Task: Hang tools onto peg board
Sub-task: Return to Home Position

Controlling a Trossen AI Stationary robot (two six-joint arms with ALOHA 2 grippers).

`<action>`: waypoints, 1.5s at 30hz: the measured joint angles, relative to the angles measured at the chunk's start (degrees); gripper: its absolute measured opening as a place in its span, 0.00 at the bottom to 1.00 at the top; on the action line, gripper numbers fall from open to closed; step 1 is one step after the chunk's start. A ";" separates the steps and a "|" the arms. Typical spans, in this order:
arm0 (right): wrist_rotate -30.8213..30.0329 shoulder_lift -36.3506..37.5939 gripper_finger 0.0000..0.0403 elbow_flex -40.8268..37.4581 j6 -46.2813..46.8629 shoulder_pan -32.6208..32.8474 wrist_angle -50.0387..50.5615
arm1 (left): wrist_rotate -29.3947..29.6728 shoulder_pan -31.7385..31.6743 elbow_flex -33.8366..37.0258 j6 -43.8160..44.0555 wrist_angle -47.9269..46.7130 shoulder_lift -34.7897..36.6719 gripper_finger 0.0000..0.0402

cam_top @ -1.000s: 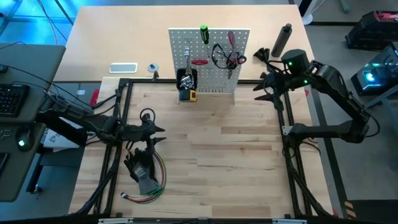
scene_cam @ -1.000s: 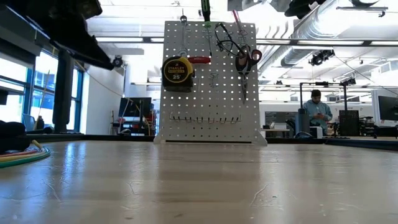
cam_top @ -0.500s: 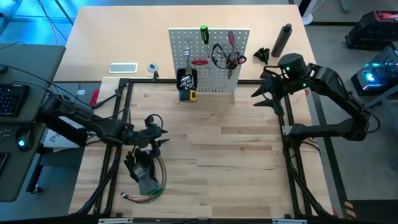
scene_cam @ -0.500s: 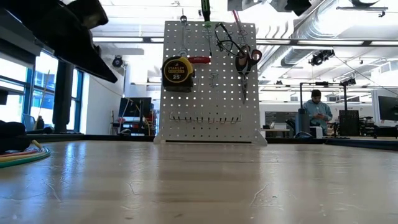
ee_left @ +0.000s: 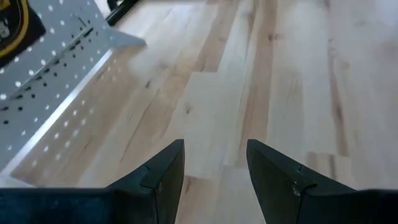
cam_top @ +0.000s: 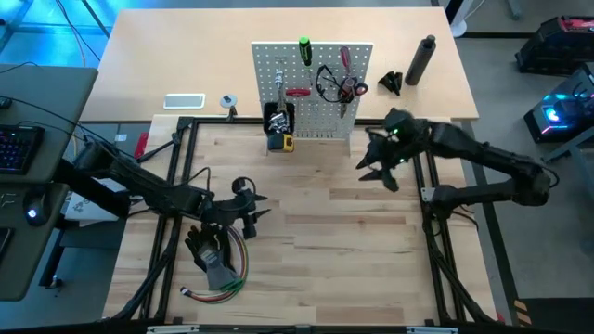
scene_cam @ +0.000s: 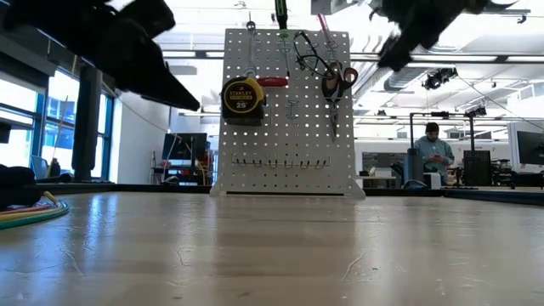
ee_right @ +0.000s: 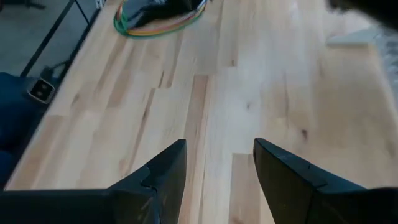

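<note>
The white peg board (cam_top: 313, 88) stands upright at the table's far middle. On it hang a yellow tape measure (scene_cam: 241, 95), a green-handled screwdriver (cam_top: 303, 48), a red-handled screwdriver (cam_top: 344, 57), red-handled scissors (scene_cam: 338, 81) and a thin black loop (scene_cam: 308, 53). A black bin (cam_top: 278, 119) sits on its front. My left gripper (cam_top: 262, 207) hovers open over the bare wood at the near left, empty (ee_left: 214, 168). My right gripper (cam_top: 367, 169) hangs open in front of the board's right side, also empty (ee_right: 217, 168).
Black gloves (cam_top: 212, 250) and a bundle of coloured wires (cam_top: 234, 267) lie near my left gripper. Behind the board are a white flat device (cam_top: 184, 101), a dark cylinder (cam_top: 422, 58) and a small black object (cam_top: 390, 82). Black frame rails (cam_top: 181, 167) border the work area.
My left gripper has gone toward the table's right edge and sunk a little. My right gripper has dropped and come toward the table's left and near edge, away from the far right corner. Both stay open and empty.
</note>
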State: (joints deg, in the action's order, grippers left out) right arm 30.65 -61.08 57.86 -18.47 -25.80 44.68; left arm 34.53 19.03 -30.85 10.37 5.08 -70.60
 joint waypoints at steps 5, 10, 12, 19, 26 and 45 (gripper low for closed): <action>0.00 -0.04 0.45 -10.88 0.58 2.12 -12.41 | -1.04 -1.58 0.00 4.90 -0.03 -3.03 0.41; -0.03 -0.04 0.45 -21.12 0.47 4.11 -29.36 | -1.73 -1.89 0.00 9.40 1.09 -5.38 0.41; -0.04 -0.04 0.45 -24.55 0.49 4.61 -36.60 | -0.90 -1.89 0.00 10.38 2.61 -6.40 0.41; -0.43 -0.04 0.45 -32.07 3.15 5.62 -54.85 | 0.05 -1.69 0.00 11.11 9.47 -11.01 0.41; -6.52 -0.08 0.45 -35.48 5.57 5.60 -63.42 | 3.60 -1.69 0.00 15.13 13.19 -17.10 0.41; -14.04 -31.66 0.45 -36.58 18.20 5.60 -92.58 | 12.60 -5.59 0.02 -1.55 29.62 -29.30 0.41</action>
State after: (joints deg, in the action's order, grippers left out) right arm 16.60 -92.74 21.28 -0.27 -20.21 -47.90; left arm 47.13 13.44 -30.83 8.82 34.70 -99.90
